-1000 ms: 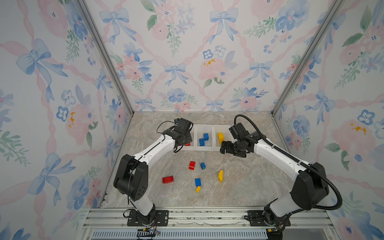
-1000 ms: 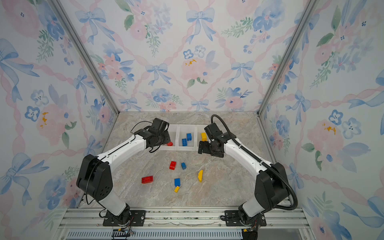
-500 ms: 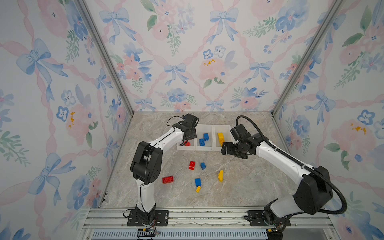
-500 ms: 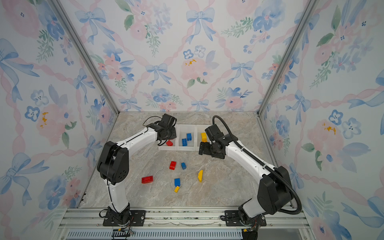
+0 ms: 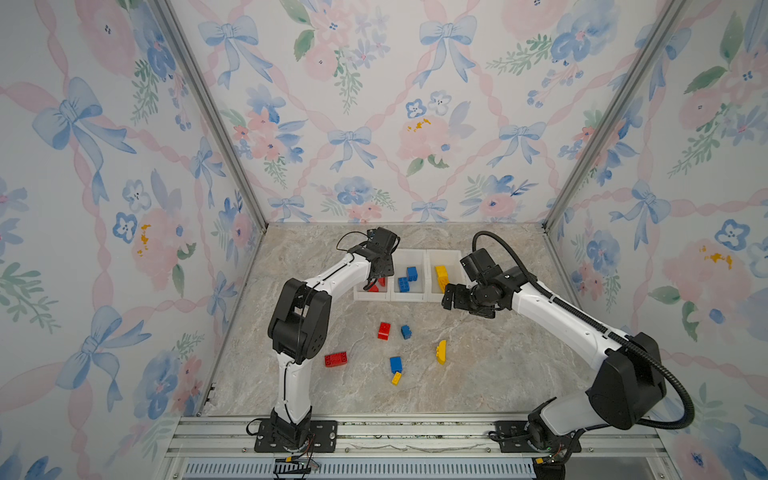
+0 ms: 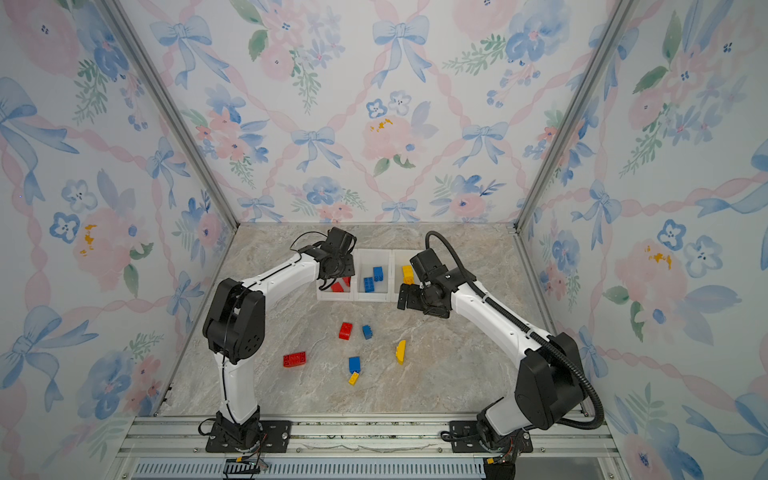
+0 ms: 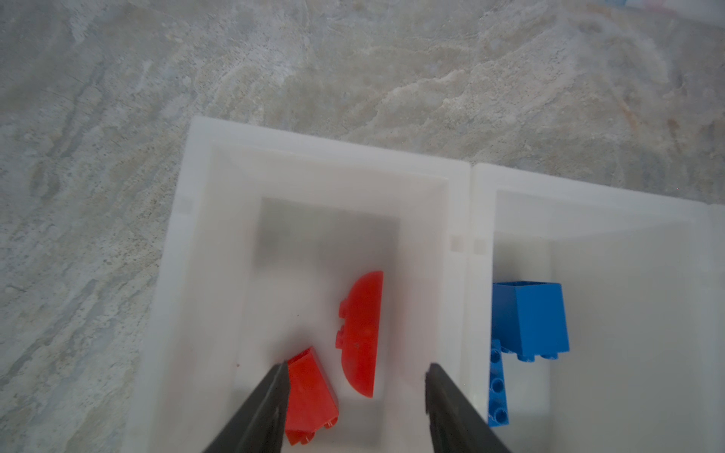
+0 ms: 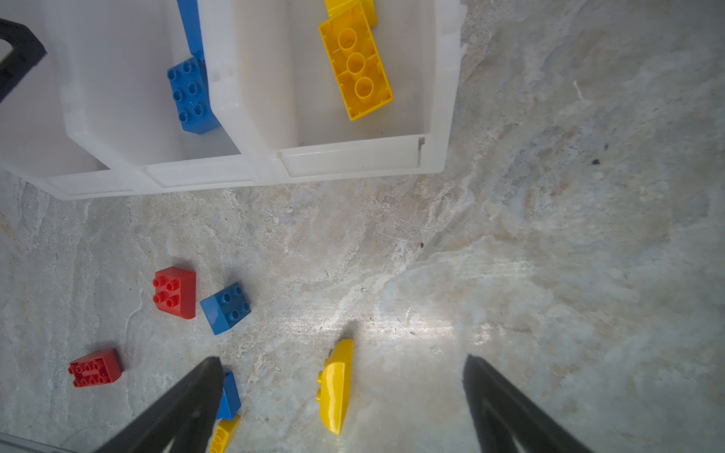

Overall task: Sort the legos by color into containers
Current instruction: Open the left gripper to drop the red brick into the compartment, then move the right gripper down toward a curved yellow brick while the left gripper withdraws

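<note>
Looking down the left wrist view, I saw the left gripper (image 7: 357, 368) hanging over the left bin (image 7: 204, 274), jaws parted and gripping nothing. Two red legos lay on that bin's floor: a curved red (image 7: 361, 333) below the gap between the jaws, and a sloped red (image 7: 310, 396) just beside one jaw. Whether that jaw touched it I could not tell.

In both top views the three white bins stood joined in a row on the table (image 5: 498, 374), toward its back edge. The middle bin (image 5: 409, 296) held two blues (image 5: 412, 272), close together. The right bin (image 5: 445, 252) held yellows (image 5: 441, 274); in the right wrist view a long yellow (image 8: 355, 64) lay there with its hollow underside up.

The right gripper (image 8: 341, 361) hung above the table just in front of the right bin, jaws spread wide with nothing between them.

Six legos lay loose on the table between the bins and its front edge. A square red (image 5: 384, 330) sat just beside a small blue (image 5: 406, 331). A long red (image 5: 336, 359) lay nearer the left edge, apart from the others. Closer to the front edge a second blue (image 5: 395, 363) lay right against a small yellow (image 5: 396, 377). A curved yellow (image 5: 441, 351) lay on its own toward the right edge.
</note>
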`<state>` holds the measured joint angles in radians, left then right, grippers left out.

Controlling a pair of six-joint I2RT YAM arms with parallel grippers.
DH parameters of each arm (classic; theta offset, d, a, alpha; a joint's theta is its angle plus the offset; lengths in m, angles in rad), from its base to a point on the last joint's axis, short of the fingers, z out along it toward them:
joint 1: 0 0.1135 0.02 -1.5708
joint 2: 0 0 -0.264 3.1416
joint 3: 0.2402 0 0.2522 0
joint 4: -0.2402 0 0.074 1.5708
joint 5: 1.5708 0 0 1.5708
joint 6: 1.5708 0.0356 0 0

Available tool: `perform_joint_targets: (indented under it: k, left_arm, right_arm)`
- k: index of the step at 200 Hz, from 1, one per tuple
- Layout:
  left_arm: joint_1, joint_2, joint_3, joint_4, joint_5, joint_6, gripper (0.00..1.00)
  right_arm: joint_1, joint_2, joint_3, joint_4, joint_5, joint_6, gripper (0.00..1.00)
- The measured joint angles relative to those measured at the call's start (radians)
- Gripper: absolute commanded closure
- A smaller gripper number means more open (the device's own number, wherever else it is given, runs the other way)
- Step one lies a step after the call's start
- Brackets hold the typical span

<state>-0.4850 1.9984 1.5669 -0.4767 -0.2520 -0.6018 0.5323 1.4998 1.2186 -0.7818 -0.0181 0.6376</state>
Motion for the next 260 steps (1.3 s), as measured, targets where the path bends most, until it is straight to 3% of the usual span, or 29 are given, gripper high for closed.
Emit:
perform_joint_targets:
  k: [86, 260]
  left_arm:
    - [0.000, -0.084, -0.060, 0.014, -0.005, -0.004, 0.29]
    - [0.000, -0.481, -0.469, 0.125, 0.051, -0.052, 0.20]
  right_arm:
    - [0.056, 0.000, -0.005, -0.002, 0.004, 0.032, 0.02]
    - [0.248, 0.058, -0.131, 0.004, 0.034, 0.158, 0.12]
